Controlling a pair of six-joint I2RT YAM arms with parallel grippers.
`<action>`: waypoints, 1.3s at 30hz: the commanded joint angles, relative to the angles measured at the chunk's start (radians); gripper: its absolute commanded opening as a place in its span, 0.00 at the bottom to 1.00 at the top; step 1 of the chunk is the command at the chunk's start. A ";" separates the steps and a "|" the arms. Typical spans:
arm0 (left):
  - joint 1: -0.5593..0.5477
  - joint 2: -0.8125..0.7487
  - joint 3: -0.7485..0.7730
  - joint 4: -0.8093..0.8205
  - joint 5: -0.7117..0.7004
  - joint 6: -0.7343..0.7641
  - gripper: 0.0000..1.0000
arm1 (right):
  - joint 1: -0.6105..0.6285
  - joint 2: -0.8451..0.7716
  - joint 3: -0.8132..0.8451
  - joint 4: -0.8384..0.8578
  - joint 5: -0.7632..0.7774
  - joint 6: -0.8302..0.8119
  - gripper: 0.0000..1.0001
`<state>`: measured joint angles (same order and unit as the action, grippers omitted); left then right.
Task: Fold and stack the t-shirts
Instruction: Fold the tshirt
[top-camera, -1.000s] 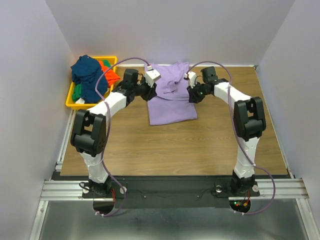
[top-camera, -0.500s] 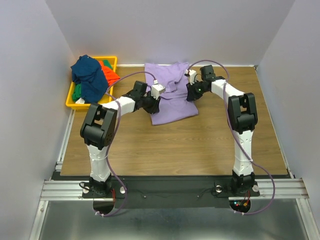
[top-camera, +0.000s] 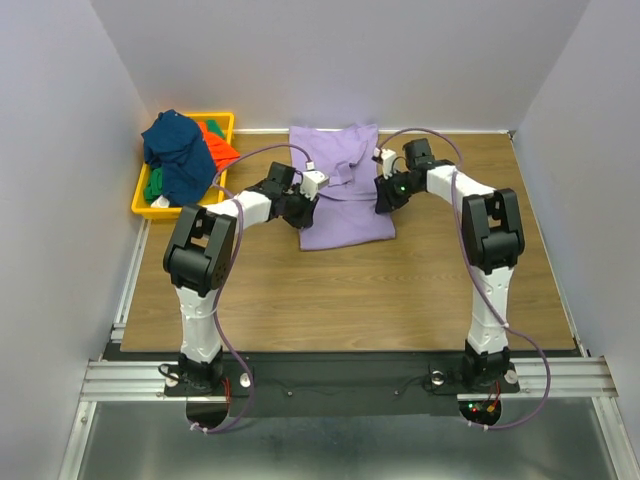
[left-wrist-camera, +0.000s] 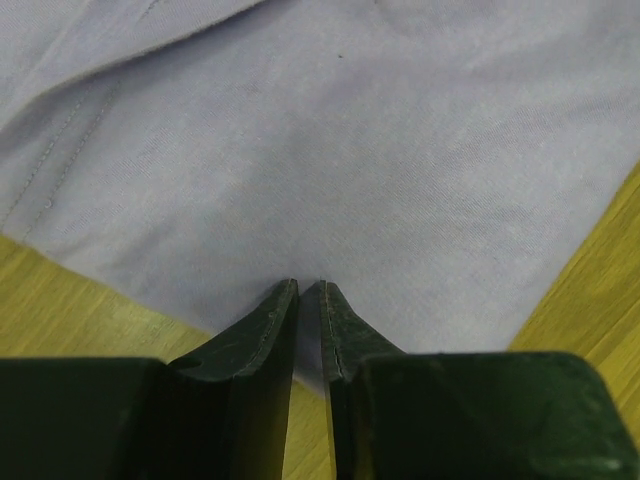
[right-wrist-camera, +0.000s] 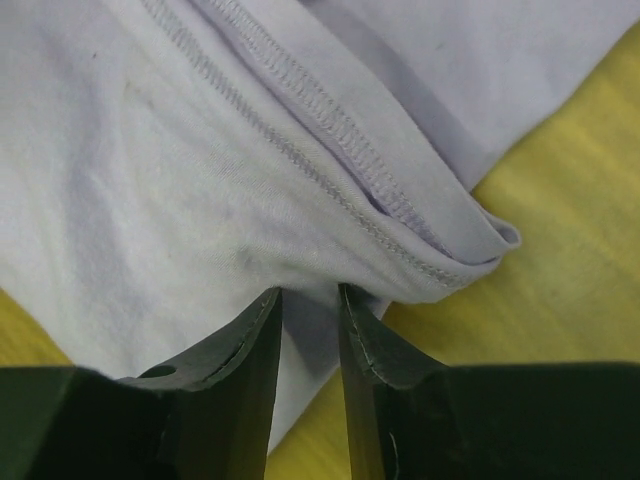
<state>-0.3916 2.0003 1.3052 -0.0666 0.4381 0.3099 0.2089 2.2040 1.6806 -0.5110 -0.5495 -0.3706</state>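
The lavender t-shirt (top-camera: 345, 205) lies partly folded on the wooden table at the back centre, its sleeves turned inward. My left gripper (top-camera: 301, 205) sits at the shirt's left edge. In the left wrist view its jaws (left-wrist-camera: 308, 288) are nearly closed, pinching the lavender cloth (left-wrist-camera: 380, 160). My right gripper (top-camera: 384, 196) sits at the shirt's right edge. In the right wrist view its jaws (right-wrist-camera: 308, 292) are part open just below a folded, hemmed edge of the cloth (right-wrist-camera: 180, 170). A navy t-shirt (top-camera: 176, 150), an orange-red one (top-camera: 216, 140) and a green one (top-camera: 153, 186) are piled in the bin.
The yellow plastic bin (top-camera: 140, 206) stands at the back left of the table (top-camera: 350, 290). White walls close in the back and both sides. Cables loop above both forearms.
The left gripper came down toward the lavender shirt. The right gripper barely moved. The shirt now looks about as wide as before.
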 joint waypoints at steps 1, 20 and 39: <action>-0.012 -0.031 -0.011 -0.104 -0.047 0.069 0.27 | -0.006 -0.070 -0.085 -0.026 0.005 0.002 0.35; -0.248 -0.437 -0.498 -0.220 -0.062 0.314 0.25 | 0.007 -0.522 -0.582 -0.213 -0.099 -0.073 0.40; -0.268 -0.934 -0.693 -0.014 -0.142 0.351 0.51 | 0.109 -0.804 -0.713 -0.028 0.112 -0.299 0.57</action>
<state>-0.6666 1.0565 0.6003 -0.2146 0.3565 0.7216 0.3206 1.3464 0.8978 -0.6735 -0.5034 -0.7250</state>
